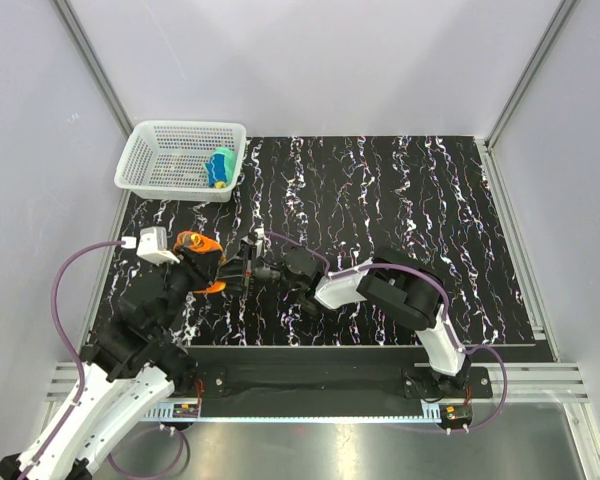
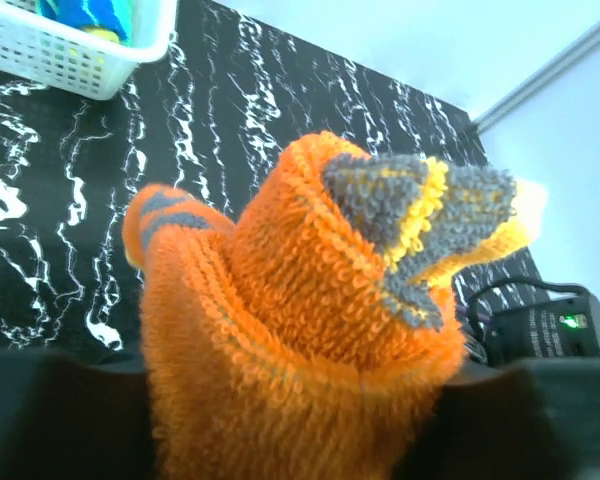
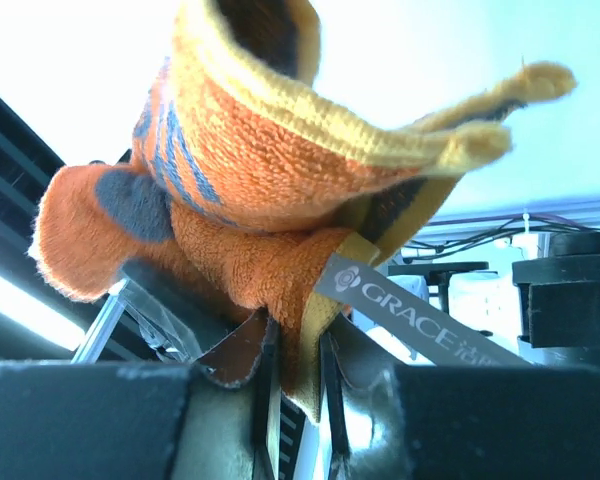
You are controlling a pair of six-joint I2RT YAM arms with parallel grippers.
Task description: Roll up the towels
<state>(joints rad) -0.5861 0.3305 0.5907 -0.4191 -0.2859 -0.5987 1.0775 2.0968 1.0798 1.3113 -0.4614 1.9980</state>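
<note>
My right gripper (image 3: 295, 345) pinches the orange towel (image 3: 240, 230) at its labelled hem so the roll cannot unwind, above the worktop (image 1: 380, 200) between my arms. My left gripper (image 2: 295, 400) brackets the roll's other end, but I cannot tell whether it is gripping. The blue towel (image 1: 220, 167) lies in the basket (image 1: 140, 180).

Bright orange terry-cloth towel (image 2: 280, 340) right up close: soft looped pile, fuzzy and matt, and the grey patches are just as nubbly. Its grey woven label (image 3: 410, 312) looks smooth, with a slight sheen. White mesh basket (image 1: 170, 190) is shiny moulded plastic. Black white-veined tabletop (image 1: 400, 200) is smooth and faintly glossy.
</note>
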